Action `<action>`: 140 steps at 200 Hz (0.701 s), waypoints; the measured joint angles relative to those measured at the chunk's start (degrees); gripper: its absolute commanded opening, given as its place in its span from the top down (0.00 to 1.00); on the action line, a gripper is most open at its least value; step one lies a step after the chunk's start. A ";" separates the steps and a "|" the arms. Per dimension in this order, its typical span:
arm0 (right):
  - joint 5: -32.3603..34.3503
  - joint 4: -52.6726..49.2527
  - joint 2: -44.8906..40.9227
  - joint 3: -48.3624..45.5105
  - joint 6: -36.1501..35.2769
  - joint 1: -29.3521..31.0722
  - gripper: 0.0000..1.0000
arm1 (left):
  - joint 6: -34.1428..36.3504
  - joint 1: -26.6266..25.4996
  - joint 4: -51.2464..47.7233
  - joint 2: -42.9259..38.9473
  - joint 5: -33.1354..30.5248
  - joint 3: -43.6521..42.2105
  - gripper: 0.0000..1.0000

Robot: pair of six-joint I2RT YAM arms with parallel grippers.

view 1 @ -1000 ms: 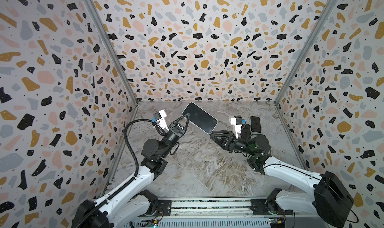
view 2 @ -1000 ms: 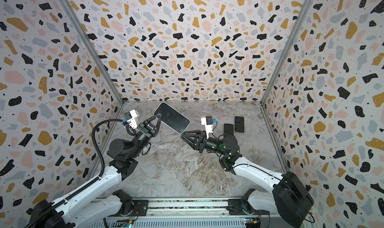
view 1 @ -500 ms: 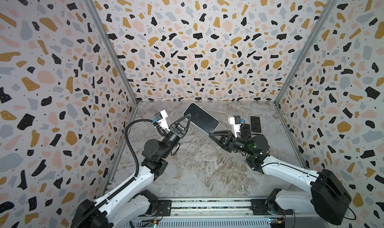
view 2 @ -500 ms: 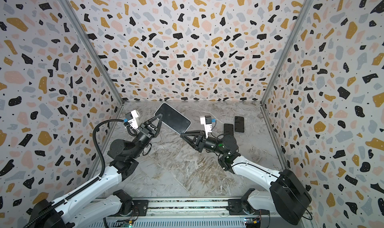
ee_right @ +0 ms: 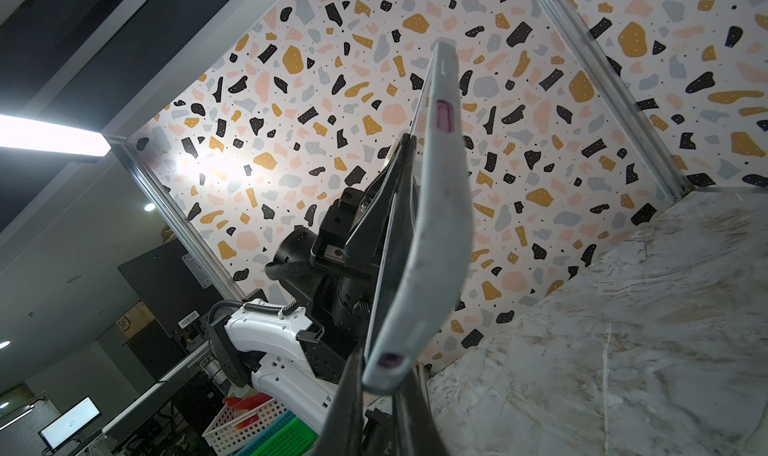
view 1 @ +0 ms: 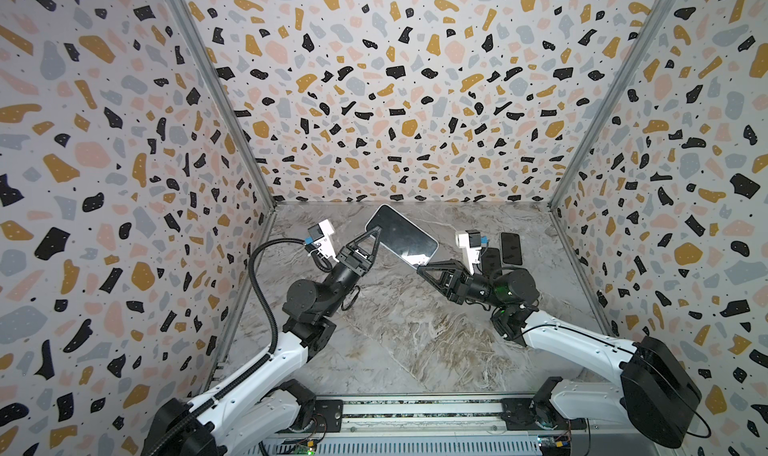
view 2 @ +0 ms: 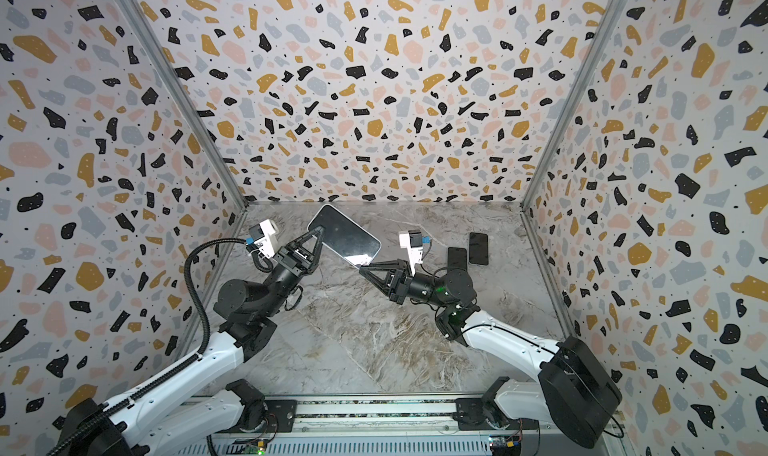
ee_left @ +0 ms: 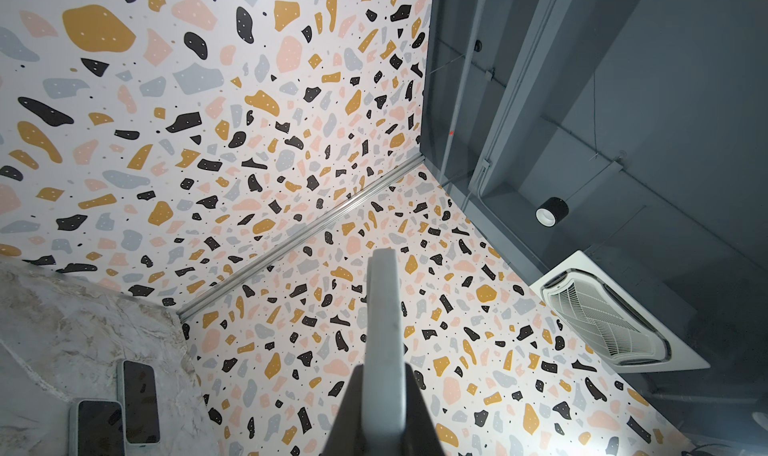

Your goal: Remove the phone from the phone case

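Both top views are looking steeply down from high up, sharing the whole desk (view 1: 395, 341); wrist cameras (view 1: 322, 235) are peering upward, close along my jaws

Here's the tally: three phones in all. That's one cased phone (view 2: 345, 238) up at twelve o'clock, then an outer phone (view 2: 478, 248) and an inner phone (view 2: 457, 259) at two o'clock on the surface (view 2: 374, 329). And two hands, left hand (view 2: 318, 233) and right hand (view 2: 361, 269).
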 measured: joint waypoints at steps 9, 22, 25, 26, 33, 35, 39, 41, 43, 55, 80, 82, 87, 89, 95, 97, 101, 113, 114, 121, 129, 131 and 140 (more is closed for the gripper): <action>0.00 -0.07 -0.02 -0.02 -0.44 0.00 1.00 | -0.02 0.02 -0.24 0.00 -0.04 0.02 1.00; 0.00 -0.55 -0.13 -0.11 -1.38 0.00 1.00 | -0.09 0.02 -1.53 -0.02 -0.15 0.37 1.00; 0.00 -0.74 -0.17 -0.17 -1.64 0.00 1.00 | -0.09 0.02 -1.99 -0.02 -0.15 0.52 1.00; 0.00 -0.79 -0.20 -0.17 -1.70 0.00 1.00 | -0.09 0.02 -2.19 -0.02 -0.15 0.59 1.00; 0.07 -1.46 -0.50 -0.31 -2.56 0.00 1.00 | -0.13 0.02 -3.48 -0.02 -0.11 1.07 1.00; 0.09 -1.68 -0.63 -0.35 -2.84 0.00 1.00 | -0.13 0.00 -3.76 -0.02 -0.09 1.20 1.00; 0.17 -2.16 -0.90 -0.42 -3.32 0.00 1.00 | -0.20 0.00 -4.44 0.00 -0.07 1.46 1.00; 0.22 -2.34 -0.98 -0.44 -3.52 0.00 1.00 | -0.22 0.00 -4.92 0.00 -0.02 1.66 1.00; 0.26 -2.67 -1.16 -0.44 -3.96 0.00 1.00 | -0.26 -0.02 -5.31 0.02 0.02 1.84 1.00; 0.68 -4.61 -2.10 -0.46 -5.79 0.00 1.00 | -0.59 -0.09 -7.50 0.11 0.20 2.86 1.00; 1.40 -8.79 -4.07 -0.46 -10.40 0.00 1.00 | -1.60 -0.09 -10.99 1.05 0.98 4.81 1.00; 1.42 -9.03 -4.22 -0.46 -10.60 0.00 1.00 | -1.62 -0.09 -11.37 1.14 1.07 4.98 1.00; 1.60 -9.62 -4.48 -0.46 -11.37 0.00 1.00 | -1.86 -0.09 -11.80 1.38 1.18 5.25 1.00; 1.70 -10.08 -4.68 -0.46 -11.80 0.00 1.00 | -1.95 -0.09 -11.98 1.49 1.27 5.38 1.00; 1.97 -11.04 -5.07 -0.46 -12.94 0.00 1.00 | -2.16 -0.09 -12.59 1.70 1.36 5.66 1.00; 2.03 -11.26 -5.20 -0.46 -13.14 0.00 1.00 | -2.19 -0.09 -12.79 1.75 1.38 5.79 1.00; 2.25 -12.09 -5.49 -0.46 -13.94 0.00 1.00 | -2.29 -0.09 -13.29 1.88 1.44 6.03 1.00; 2.64 -13.70 -6.21 -0.46 -15.82 0.00 1.00 | -2.56 -0.09 -14.75 2.19 1.70 6.69 1.00; 2.67 -13.99 -6.32 -0.46 -16.13 0.00 1.00 | -2.60 -0.09 -14.88 2.23 1.73 6.75 1.00; 2.82 -14.75 -6.64 -0.46 -17.14 0.04 1.00 | -2.62 -0.09 -15.32 2.38 1.99 6.99 1.00; 2.97 -15.87 -7.13 -0.44 -18.40 0.11 1.00 | -2.69 -0.09 -15.72 2.54 2.27 7.17 1.00; 3.04 -16.11 -7.23 -0.44 -18.69 0.13 1.00 | -2.73 -0.09 -15.85 2.56 2.34 7.19 1.00; 3.41 -17.51 -7.82 -0.46 -20.31 0.28 1.00 | -2.86 -0.09 -16.48 2.69 2.71 7.43 1.00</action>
